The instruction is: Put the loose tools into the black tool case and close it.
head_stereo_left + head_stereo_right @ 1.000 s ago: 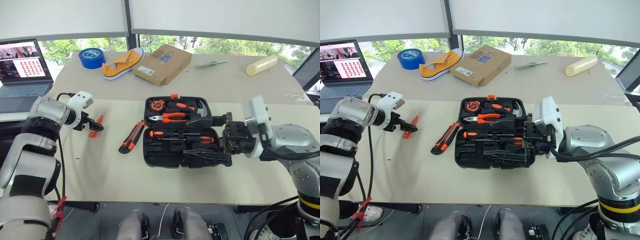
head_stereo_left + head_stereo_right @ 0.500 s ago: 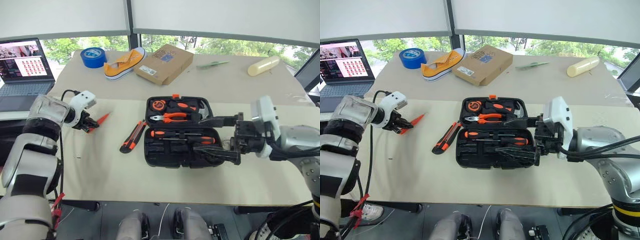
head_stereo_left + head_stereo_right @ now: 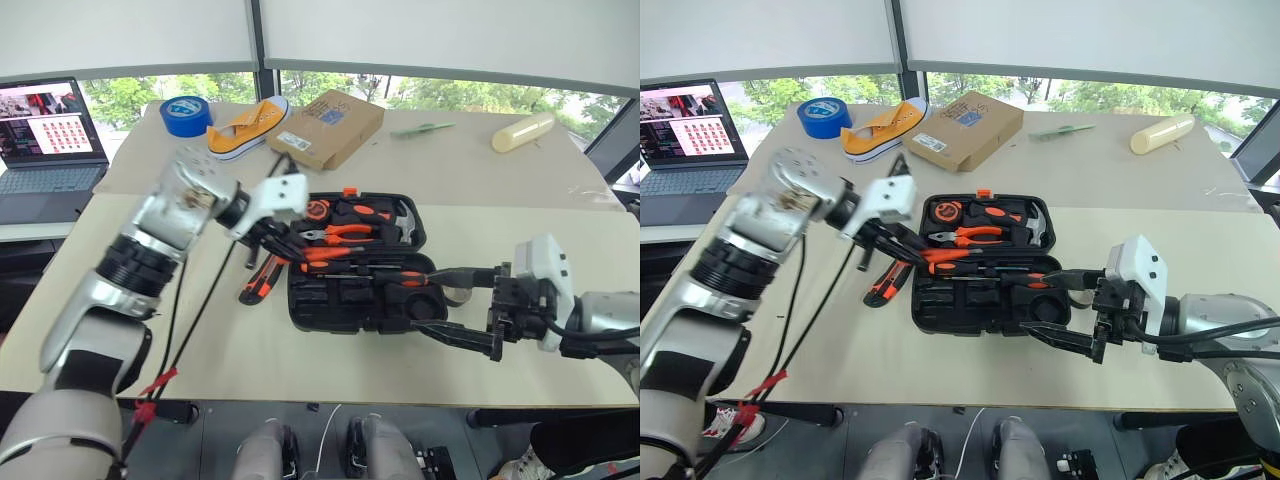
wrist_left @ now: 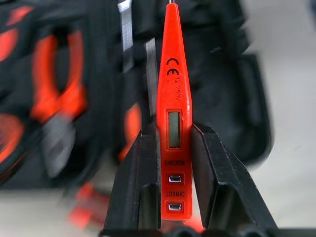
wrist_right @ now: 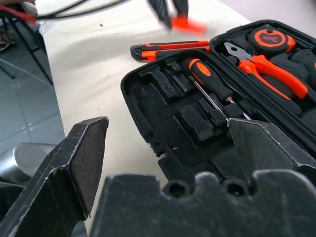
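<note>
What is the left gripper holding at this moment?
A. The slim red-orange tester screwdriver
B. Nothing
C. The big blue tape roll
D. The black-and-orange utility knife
A: in the left wrist view the left gripper is clamped on the slim red-orange tester screwdriver, while the utility knife lies on the table.

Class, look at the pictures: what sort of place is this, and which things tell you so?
Probably an office or lab test bench beside windows: a paper-covered table, an open laptop, and a black tool case among odd props such as a shoe.
</note>
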You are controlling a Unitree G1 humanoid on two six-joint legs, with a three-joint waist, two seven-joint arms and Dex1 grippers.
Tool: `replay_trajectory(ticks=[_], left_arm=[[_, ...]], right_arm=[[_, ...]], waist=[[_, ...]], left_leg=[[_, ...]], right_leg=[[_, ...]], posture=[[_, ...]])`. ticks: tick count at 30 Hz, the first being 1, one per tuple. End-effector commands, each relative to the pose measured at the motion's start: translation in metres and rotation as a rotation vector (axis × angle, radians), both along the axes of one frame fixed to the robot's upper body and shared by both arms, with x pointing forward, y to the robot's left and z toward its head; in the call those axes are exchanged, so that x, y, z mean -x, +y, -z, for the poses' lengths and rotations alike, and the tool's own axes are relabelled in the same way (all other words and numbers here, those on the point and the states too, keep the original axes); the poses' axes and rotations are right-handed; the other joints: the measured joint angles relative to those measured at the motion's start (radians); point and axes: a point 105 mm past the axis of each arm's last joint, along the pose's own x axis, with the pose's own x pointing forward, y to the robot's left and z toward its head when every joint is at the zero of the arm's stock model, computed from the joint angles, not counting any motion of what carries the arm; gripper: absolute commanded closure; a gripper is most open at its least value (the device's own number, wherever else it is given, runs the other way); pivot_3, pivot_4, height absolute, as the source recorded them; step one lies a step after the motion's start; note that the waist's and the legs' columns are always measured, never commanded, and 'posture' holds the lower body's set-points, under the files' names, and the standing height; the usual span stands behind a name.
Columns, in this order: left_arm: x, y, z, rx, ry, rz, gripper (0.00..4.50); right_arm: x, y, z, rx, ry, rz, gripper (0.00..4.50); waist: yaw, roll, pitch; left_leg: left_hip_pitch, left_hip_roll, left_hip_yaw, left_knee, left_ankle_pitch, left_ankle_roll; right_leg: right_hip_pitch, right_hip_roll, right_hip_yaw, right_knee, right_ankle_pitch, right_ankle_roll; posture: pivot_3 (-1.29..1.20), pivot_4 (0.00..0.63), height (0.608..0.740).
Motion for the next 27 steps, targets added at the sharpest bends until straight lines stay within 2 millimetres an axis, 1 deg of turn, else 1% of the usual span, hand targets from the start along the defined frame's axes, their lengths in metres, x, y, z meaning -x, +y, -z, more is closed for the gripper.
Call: replay_trajectory(ticks=[1, 3, 5, 8, 14, 19, 27], left_arm=[[-0.010, -0.004, 0.007, -0.057, -0.003, -0.086, 4.08], [-0.007, -0.007, 0.012, -0.074, 0.032, -0.080, 4.08], [-0.003, -0.012, 0.013, -0.079, 0.047, -0.057, 4.08], [-0.001, -0.015, 0.016, -0.096, 0.057, -0.044, 4.08], [-0.004, -0.019, 0.027, -0.146, 0.040, -0.020, 4.08], [-0.012, -0.023, 0.041, -0.201, 0.004, -0.019, 4.08], [-0.012, -0.026, 0.047, -0.214, 0.018, -0.009, 4.08]], right_arm=[[0.006, 0.002, -0.009, -0.015, -0.048, 0.007, 0.00], [0.008, 0.002, -0.008, -0.017, -0.047, 0.019, 0.00], [0.008, 0.001, -0.007, -0.023, -0.046, 0.032, 0.00], [0.007, 0.001, -0.006, -0.025, -0.047, 0.039, 0.00], [0.004, 0.002, -0.007, -0.032, -0.057, 0.048, 0.00], [0.002, 0.002, -0.007, -0.040, -0.066, 0.058, 0.00], [0.002, 0.002, -0.008, -0.053, -0.073, 0.078, 0.00]], waist=[[-0.001, 0.000, 0.000], [-0.001, 0.000, 0.000], [0.000, 0.000, 0.000], [0.000, 0.000, 0.000], [0.001, 0.000, 0.000], [0.003, 0.000, 0.000], [0.007, 0.000, 0.000]], left_leg=[[0.000, 0.000, 0.000, 0.000, 0.000, 0.000], [0.000, 0.000, 0.000, 0.000, 0.000, 0.000], [0.000, 0.000, 0.000, 0.000, 0.000, 0.000], [0.000, 0.000, -0.001, 0.000, 0.000, 0.000], [-0.001, 0.000, -0.001, 0.000, -0.001, 0.001], [-0.001, 0.000, -0.001, 0.000, -0.001, 0.001], [0.000, -0.001, -0.002, 0.001, -0.001, 0.002]], right_leg=[[0.000, 0.000, 0.000, 0.000, 0.000, 0.000], [0.000, 0.000, 0.000, 0.000, 0.000, 0.000], [0.000, 0.001, 0.000, 0.000, 0.000, 0.000], [0.000, 0.000, 0.000, 0.000, 0.000, 0.000], [0.000, 0.000, 0.000, -0.001, 0.001, -0.001], [0.000, 0.000, 0.000, -0.001, 0.001, -0.002], [0.001, -0.001, 0.000, -0.001, 0.001, -0.002]], posture=[[0.00, 0.150, 0.731], [0.00, 0.150, 0.731], [0.00, 0.150, 0.731], [0.00, 0.150, 0.731], [0.00, 0.150, 0.731], [0.00, 0.150, 0.731], [0.00, 0.150, 0.731]])
